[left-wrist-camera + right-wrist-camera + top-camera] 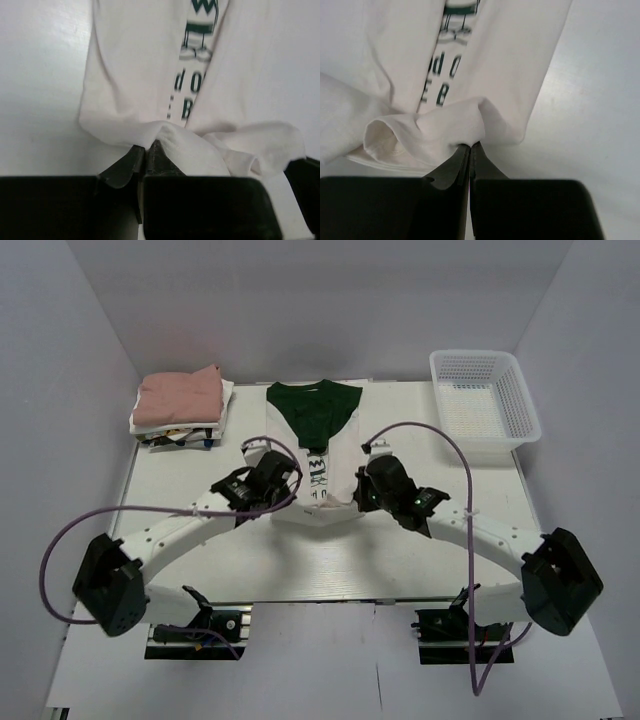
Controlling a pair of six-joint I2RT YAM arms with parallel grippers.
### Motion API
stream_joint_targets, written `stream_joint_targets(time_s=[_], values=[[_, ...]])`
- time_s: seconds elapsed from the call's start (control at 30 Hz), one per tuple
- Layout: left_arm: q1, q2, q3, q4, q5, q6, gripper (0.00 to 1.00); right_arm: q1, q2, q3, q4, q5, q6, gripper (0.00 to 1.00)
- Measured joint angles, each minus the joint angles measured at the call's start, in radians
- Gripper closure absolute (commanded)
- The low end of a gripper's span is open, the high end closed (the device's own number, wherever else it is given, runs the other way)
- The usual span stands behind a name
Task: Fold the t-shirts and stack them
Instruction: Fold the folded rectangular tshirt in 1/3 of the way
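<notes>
A cream-white t-shirt [318, 462] with a dark green upper part and dark print lies lengthwise in the middle of the table, its sides folded inward. My left gripper [283, 487] is at its near left end. In the left wrist view that gripper [146, 148] is shut on a bunched fold of the cream cloth [150, 75]. My right gripper [363, 492] is at the near right end. In the right wrist view it [470, 146] is shut on a puckered fold of the same shirt [510, 60]. A folded dusty pink t-shirt [180, 395] tops a stack at the back left.
Folded white shirts [185, 432] lie under the pink one. A white plastic mesh basket [485, 405] stands at the back right corner. The white table [320, 570] is walled in by grey panels at the left, right and back. Purple cables loop off both arms.
</notes>
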Motion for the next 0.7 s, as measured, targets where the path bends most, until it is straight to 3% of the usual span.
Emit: stream_joint_targets(time_s=[0.3,0.7], values=[[0.156,0.227,0.213,0.055,-0.045,0.078,1.0,-0.048,0.255,0.242,0.121,0.163,-0.08,1.0],[0.278,0.518,0.444,0.135,0.009,0.199,1.0,-0.157,0.553,0.494,0.163,0.148,-0.124,1.0]])
